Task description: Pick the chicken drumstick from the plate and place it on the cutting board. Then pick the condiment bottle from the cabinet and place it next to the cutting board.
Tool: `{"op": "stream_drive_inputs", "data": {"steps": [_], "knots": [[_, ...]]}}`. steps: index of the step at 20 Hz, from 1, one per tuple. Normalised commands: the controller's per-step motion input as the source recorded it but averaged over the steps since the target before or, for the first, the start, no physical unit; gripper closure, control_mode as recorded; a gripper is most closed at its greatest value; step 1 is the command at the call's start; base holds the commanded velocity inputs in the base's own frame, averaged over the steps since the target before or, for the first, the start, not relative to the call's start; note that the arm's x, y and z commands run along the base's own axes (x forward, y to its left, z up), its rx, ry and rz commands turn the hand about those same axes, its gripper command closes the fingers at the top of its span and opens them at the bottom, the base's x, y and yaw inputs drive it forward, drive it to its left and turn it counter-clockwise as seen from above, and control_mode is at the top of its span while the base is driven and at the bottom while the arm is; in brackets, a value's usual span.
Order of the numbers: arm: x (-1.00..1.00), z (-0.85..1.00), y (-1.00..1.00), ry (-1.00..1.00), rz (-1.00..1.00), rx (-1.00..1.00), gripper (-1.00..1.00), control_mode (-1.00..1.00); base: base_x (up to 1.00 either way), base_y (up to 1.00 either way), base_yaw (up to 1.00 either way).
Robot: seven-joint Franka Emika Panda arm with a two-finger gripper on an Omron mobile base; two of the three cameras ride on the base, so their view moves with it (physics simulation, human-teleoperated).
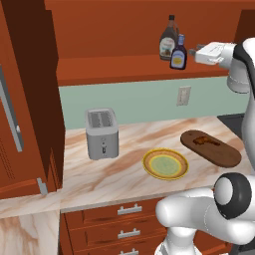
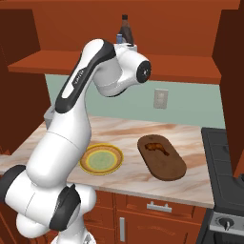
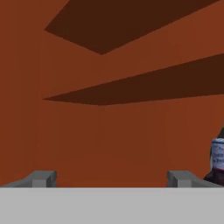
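Left base view: condiment bottle (image 1: pixel 179 52) upright on the cabinet (image 1: pixel 124 69) shelf, near its front edge, just in front of and right of a taller brown bottle (image 1: pixel 168 45). Gripper (image 1: pixel 191 51) at shelf height, just right of the condiment bottle; contact not determinable, finger spacing not visible here. On the counter (image 1: pixel 114 174): toaster (image 1: pixel 102 133) toward the left, plate (image 1: pixel 165 164) near the front edge, cutting board (image 1: pixel 210 147) toward the right edge. Chicken drumstick (image 1: pixel 203 141) lying on the board's rear end.

Right base view: arm raised to the cabinet shelf. Light blue bottle cap just visible above the wrist, brown bottle behind it. Plate left of the cutting board (image 2: pixel 161 157), slightly apart. Drumstick (image 2: pixel 156 147) on the board's rear half.

Hand view: fingertips (image 3: pixel 43 178) set wide apart, nothing between them. Cabinet interior ahead. Condiment bottle (image 3: pixel 217 158) at the right edge, outside the right finger.
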Motion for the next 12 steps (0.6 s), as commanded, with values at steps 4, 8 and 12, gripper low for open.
{"op": "stream_drive_inputs", "data": {"steps": [4, 8, 12], "knots": [[0.09, 0.0, 0.0, -0.01, 0.0, 0.05, -1.0, -1.0, 0.0, 0.0, 0.0], [0.07, 0.0, 0.0, -0.03, 0.0, 0.02, -1.0, -1.0, 0.0, 0.0, 0.0], [0.02, 0.0, -0.02, -0.05, 0.0, 0.0, -1.0, -1.0, 0.0, 0.0, 0.0]]}}
